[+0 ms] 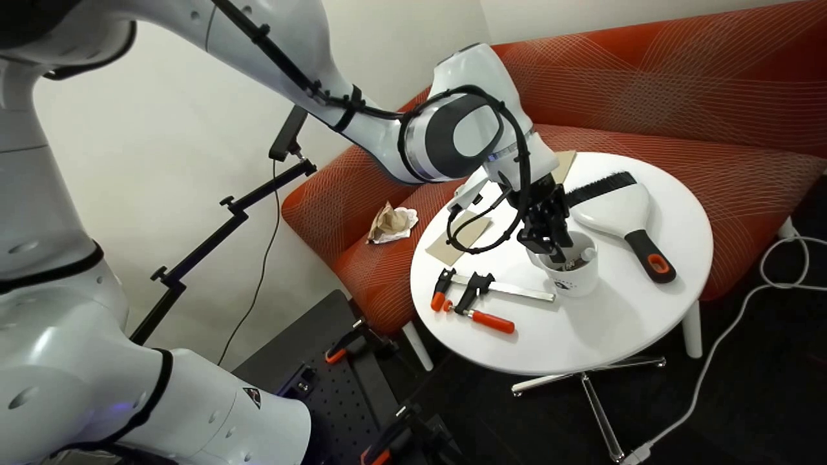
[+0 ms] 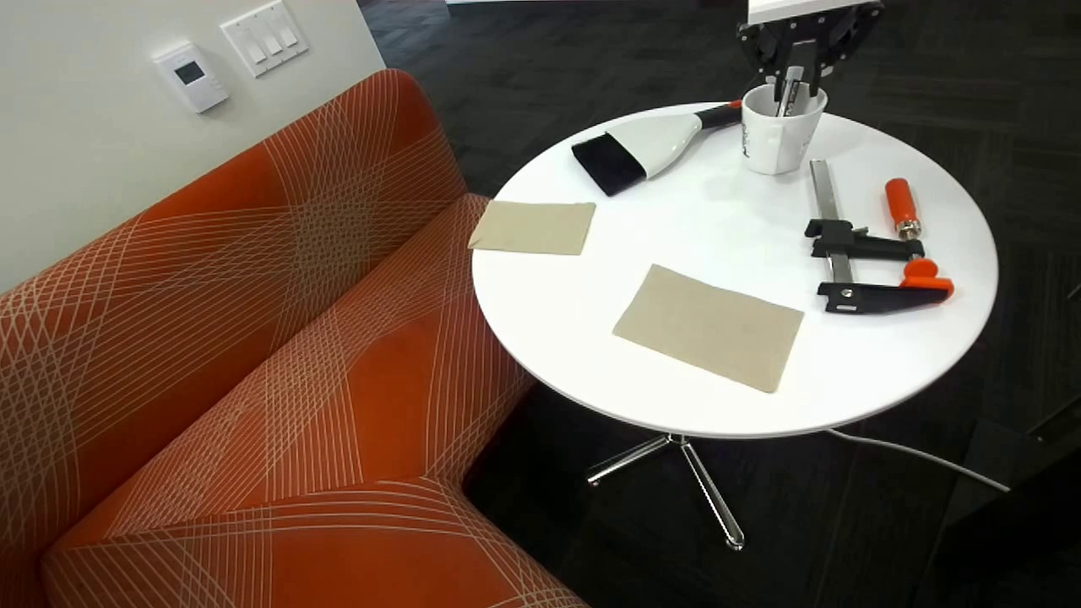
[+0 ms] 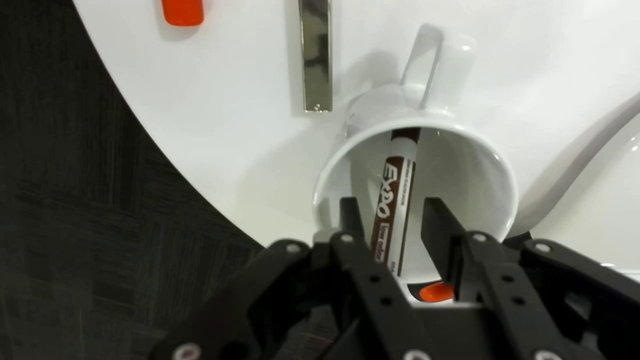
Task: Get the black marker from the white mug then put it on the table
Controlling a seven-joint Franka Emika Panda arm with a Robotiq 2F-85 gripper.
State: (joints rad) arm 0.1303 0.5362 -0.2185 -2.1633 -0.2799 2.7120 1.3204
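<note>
The white mug (image 1: 577,279) stands upright on the round white table (image 1: 607,342), and shows in both exterior views (image 2: 770,145). In the wrist view I look down into the mug (image 3: 470,165). A marker (image 3: 392,205) leans inside it, with a white barrel, a dark Expo label and a dark end down in the mug; no all-black stick shows. The marker's pale upper end (image 2: 792,78) rises above the rim in an exterior view. My gripper (image 3: 392,201) is open over the mug mouth. Its fingers stand on either side of the marker, with gaps on both sides.
A clamp with orange handles (image 1: 494,287) lies beside the mug. A white brush with a black handle (image 1: 614,210) lies on its other side. Two brown paper sheets (image 2: 709,325) lie on the table. A red-orange sofa (image 2: 279,355) borders the table, with crumpled paper (image 1: 391,224) on it.
</note>
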